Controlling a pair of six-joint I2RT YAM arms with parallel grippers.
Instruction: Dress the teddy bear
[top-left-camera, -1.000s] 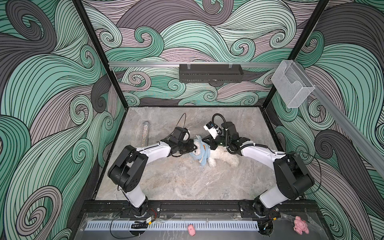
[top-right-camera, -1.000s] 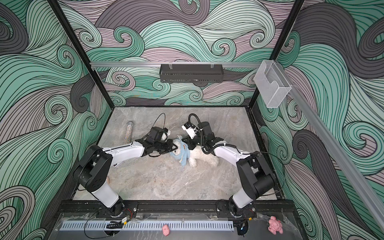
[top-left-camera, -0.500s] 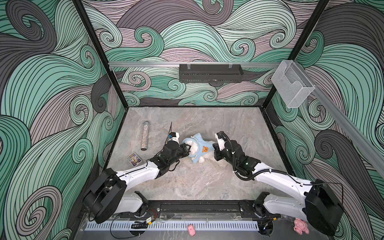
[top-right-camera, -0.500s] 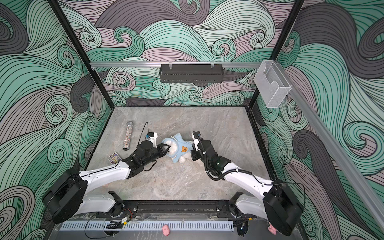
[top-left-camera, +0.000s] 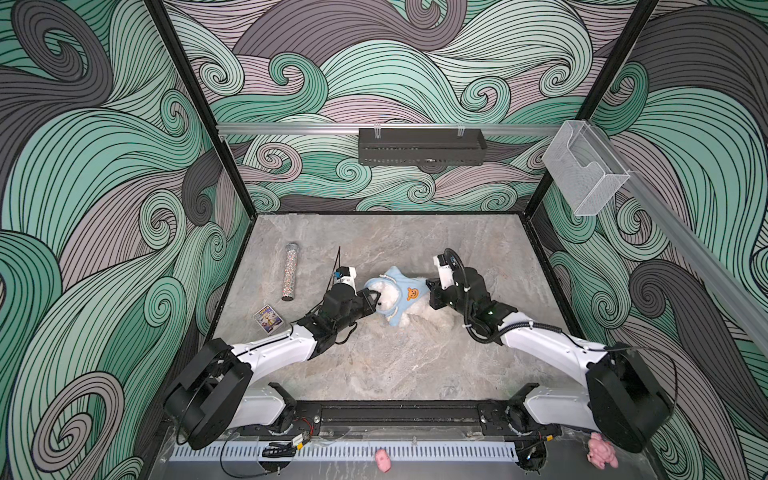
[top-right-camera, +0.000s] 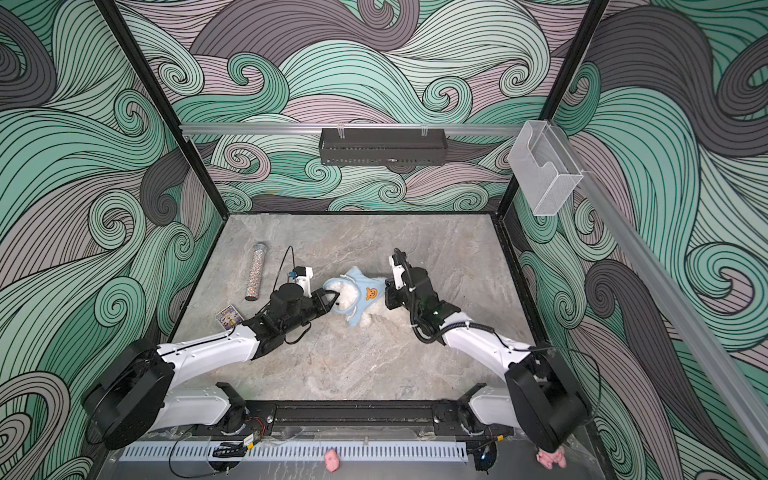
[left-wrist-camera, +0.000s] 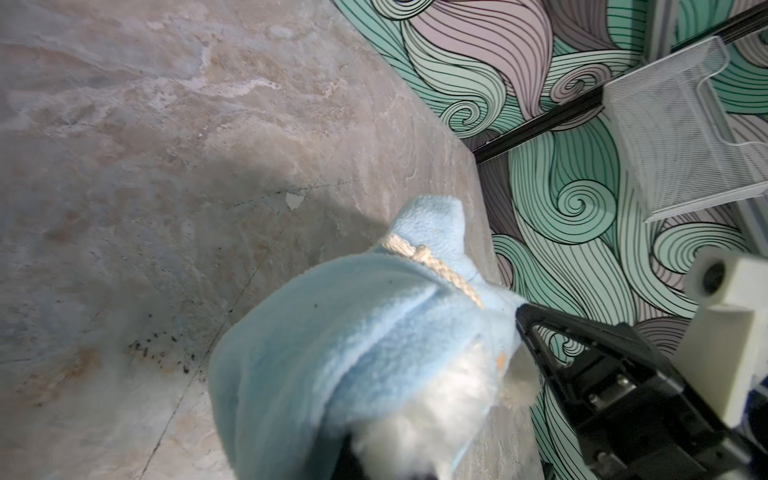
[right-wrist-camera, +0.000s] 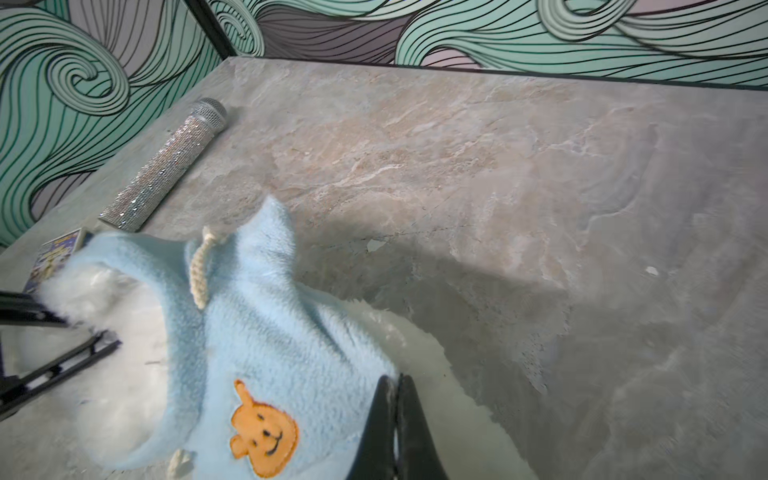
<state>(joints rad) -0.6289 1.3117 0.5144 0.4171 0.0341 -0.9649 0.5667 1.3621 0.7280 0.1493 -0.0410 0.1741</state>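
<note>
Top views, both: grey marble-look table (top-left-camera: 415, 365) inside swirl-patterned teal and mauve walls. Two white-and-black arms reaching in from the near edge, meeting around the middle.

Between them, the teddy bear (top-left-camera: 428, 318): fluffy white plush, lying mid-table, head toward the left, bare white legs toward the right and near side. Dressed in a blue hoodie (top-left-camera: 400, 286) over head and chest, orange bear patch (top-left-camera: 412, 294) facing up, hood round the face. One sleeve pointing toward the far wall and looking flat; paw inside or not, impossible to tell.

Left gripper (top-left-camera: 375, 300): closed, tips at the hood's rim beside the bear's face, seemingly nipping that rim. Right gripper (right-wrist-camera: 395, 384): pressed fully together on the hoodie's hem, plain in the right wrist view, white fur just beside it.

Well apart on the left: glittery silver tube (top-left-camera: 290, 272), then a small picture card (top-left-camera: 268, 319) nearer. Off the table, past the near edge: small pink plush toys (top-left-camera: 382, 459), no part of the job.

Likely step: drawing the hoodie down the body. To do it well: pinch cloth only, never fur. Anchor the hood with the left; draw the hem toward the legs with the right, slowly and low to the table. Stop at any sliding of the whole bear. Check both sleeves for paws before letting go.
</note>
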